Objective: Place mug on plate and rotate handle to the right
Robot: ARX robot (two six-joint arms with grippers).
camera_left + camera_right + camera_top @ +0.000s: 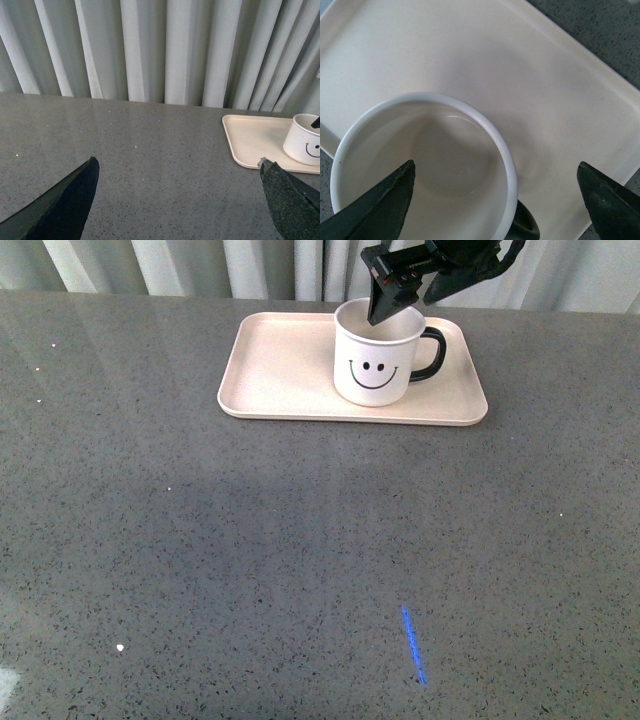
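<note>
Front view: mounted high on the body, angled down across the grey table (300, 560) toward the curtain at 12 o'clock; plate (290, 365) and mug (375, 365) seen at middle distance.

Left wrist view: set low, near table level, facing the curtain (150, 50); plate (250, 140) and mug (305, 140) caught at 3 o'clock, well off.

Right wrist view: aimed almost straight down, very close, into the mug (435, 170) on the plate (520, 65).

Shared by all three: mug and plate.
</note>
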